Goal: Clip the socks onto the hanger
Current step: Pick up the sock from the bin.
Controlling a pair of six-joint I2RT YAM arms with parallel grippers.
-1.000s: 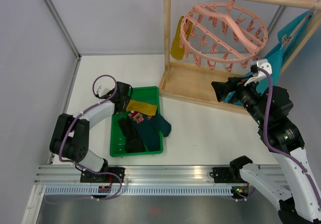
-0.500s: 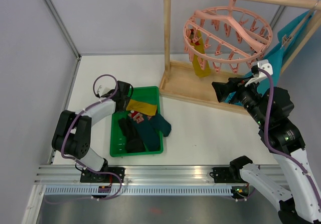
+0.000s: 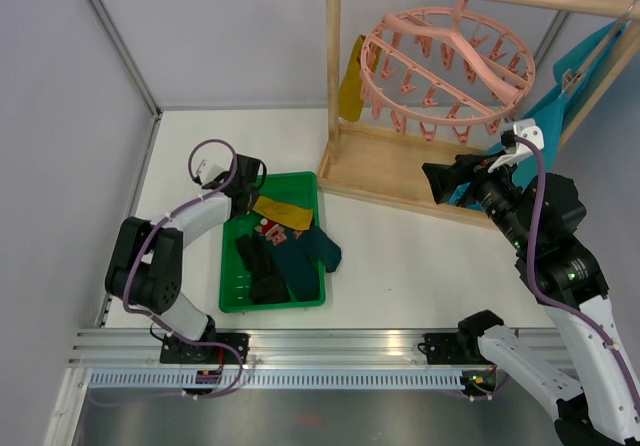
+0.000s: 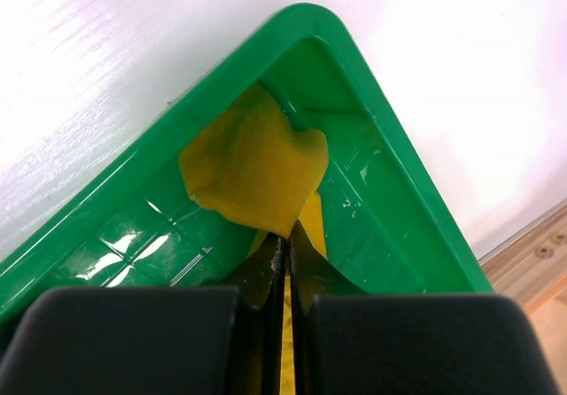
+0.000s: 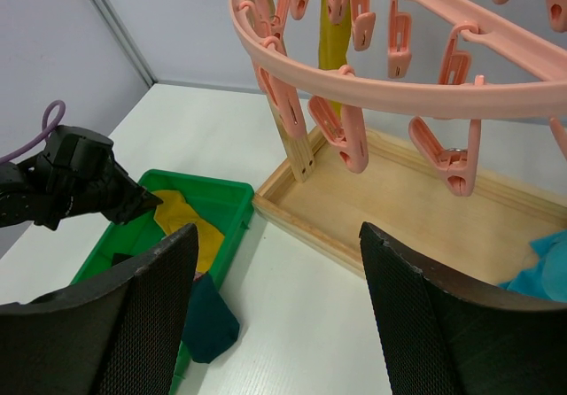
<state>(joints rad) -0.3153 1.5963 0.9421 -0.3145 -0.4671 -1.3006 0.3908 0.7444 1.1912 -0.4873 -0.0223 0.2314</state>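
1. My left claw [image 4: 285,246] is squeezed shut on a yellow sock [image 4: 257,169]. The cloth is pinched between its two fingers.
2. That sock lies in the far corner of the green tray [image 4: 390,151]. The claw reaches down into that same corner.
3. More socks lie in the tray, closer to me: a black sock [image 3: 258,266] and a dark teal sock [image 3: 298,266] with a red-and-white pattern.
4. Another teal sock [image 3: 326,250] flops over the tray's right rim onto the white table [image 3: 400,256].
5. My right claw [image 5: 279,236] is wide open and holds nothing. It hangs in the air, well apart from the tray and near the wooden rack [image 3: 400,166].
6. The pink hanger [image 5: 372,92] hangs by its hook from the rack's top bar, above and just past the right claw. Lots of little pegs dangle from its ring.
7. One mustard sock [image 3: 350,76] hangs down at the hanger's left side, beside the rack's tall post.
8. The rack's tall post and flat wooden base stand between the tray and the hanger.
9. A big teal cloth [image 3: 570,76] hangs on the right side of the rack, behind my right arm.
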